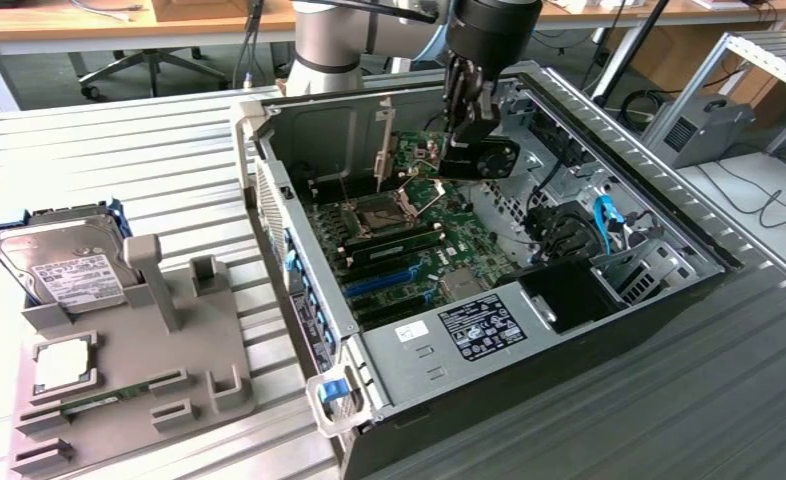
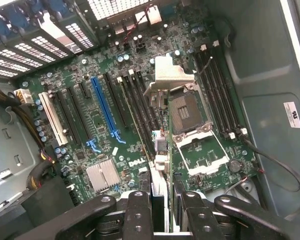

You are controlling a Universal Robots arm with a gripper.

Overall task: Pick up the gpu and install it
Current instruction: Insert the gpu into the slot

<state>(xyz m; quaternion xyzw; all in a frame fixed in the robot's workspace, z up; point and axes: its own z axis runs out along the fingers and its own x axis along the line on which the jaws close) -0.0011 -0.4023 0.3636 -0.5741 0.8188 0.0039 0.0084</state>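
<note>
Nearest, holder: a grey holder (image 1: 166, 370) sits on the slatted metal table (image 1: 126, 150), at the exterior view's left.
Holder contents: a green memory stick (image 1: 100, 405) lies along its near part, a square silver chip (image 1: 62, 365) sits in a recess, and a silver hard drive (image 1: 66, 262) stands at its far end.
Case: an open computer case (image 1: 567, 400) lies beside the holder, its side off.
Motherboard: the green motherboard (image 2: 90, 125) faces up inside the case, with a blue slot (image 2: 104, 107) and an open processor socket (image 2: 187, 112) whose metal frame is raised.
End effector: the end effector (image 2: 165, 196) reaches down into the far half of the case, its fingers (image 2: 140, 215) pinching the gpu.
Gpu: the gpu (image 2: 161, 162) is seen edge-on between the fingers, above the board, over the strip between the dark long slots and the socket, apart from the blue slot.
Arm: the grey arm column (image 1: 329, 45) rises behind the case.
Farthest: a wooden desk (image 1: 46, 25).
</note>
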